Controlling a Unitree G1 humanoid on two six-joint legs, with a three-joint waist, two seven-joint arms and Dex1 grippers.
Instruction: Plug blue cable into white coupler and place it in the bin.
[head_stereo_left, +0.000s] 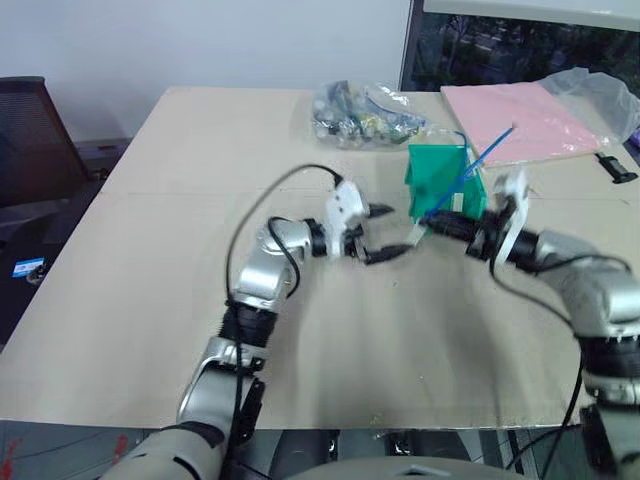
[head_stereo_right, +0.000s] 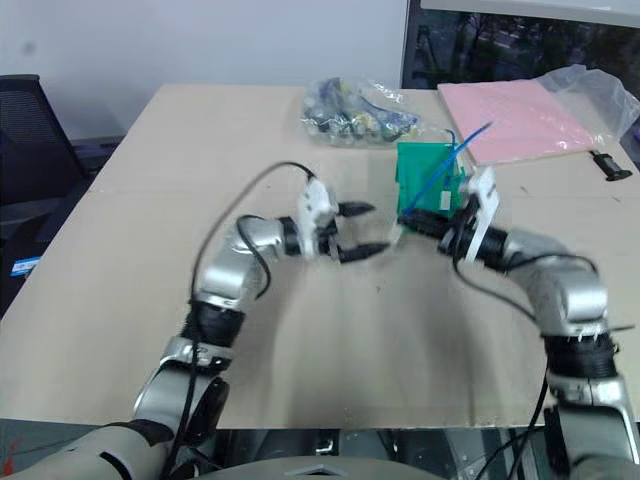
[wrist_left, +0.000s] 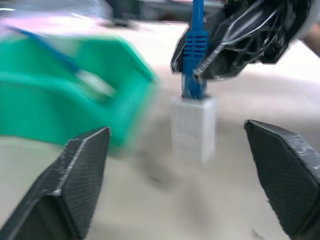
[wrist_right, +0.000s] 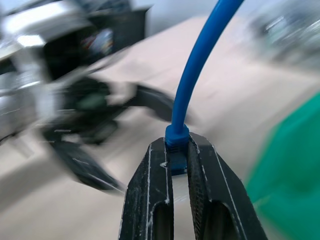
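My right gripper is shut on the blue cable just behind its plug. From there the cable runs up and back over the teal bin. The cable's plug sits in the white coupler, which hangs from it just above the table, in front of the bin. My left gripper is open, one finger on each side of the coupler, apart from it. In the head views the left gripper points at the right gripper across a small gap.
A clear bag of mixed cables lies behind the bin. A pink sheet and crumpled clear plastic lie at the back right, with a small black item beside them. A black chair stands off the table's left.
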